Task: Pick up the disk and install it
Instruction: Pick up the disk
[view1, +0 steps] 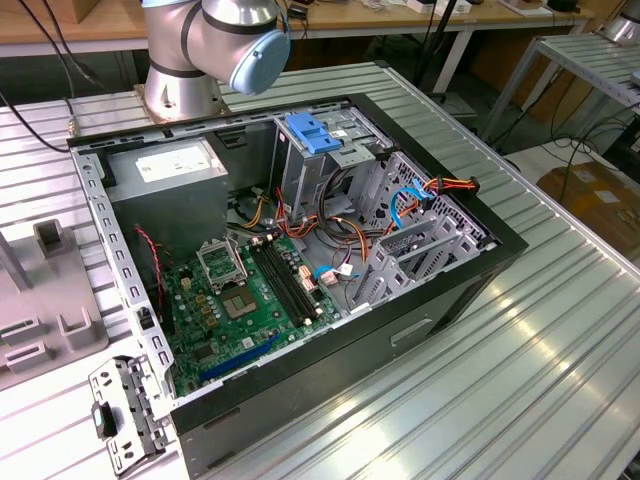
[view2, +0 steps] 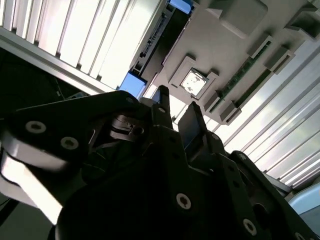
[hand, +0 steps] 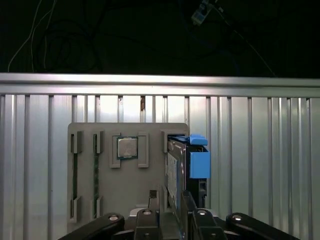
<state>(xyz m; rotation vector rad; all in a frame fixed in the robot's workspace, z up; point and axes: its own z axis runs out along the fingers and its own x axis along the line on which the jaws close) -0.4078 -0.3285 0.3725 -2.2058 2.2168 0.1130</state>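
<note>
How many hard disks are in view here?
1: the disk stands on edge in the grey holder, beside the processor chip. The drive cage might hide others.

The exterior view looks down steeply on the open computer case (view1: 300, 260); both wrist views peer close past my gripper (hand: 172, 200) (view2: 177, 107) onto the same grey tray (hand: 130, 185) (view2: 210, 45)

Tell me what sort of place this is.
Probably a robotics lab workbench for computer assembly: an open computer case on a ribbed metal table, a robot arm beside it, desks behind.
</note>
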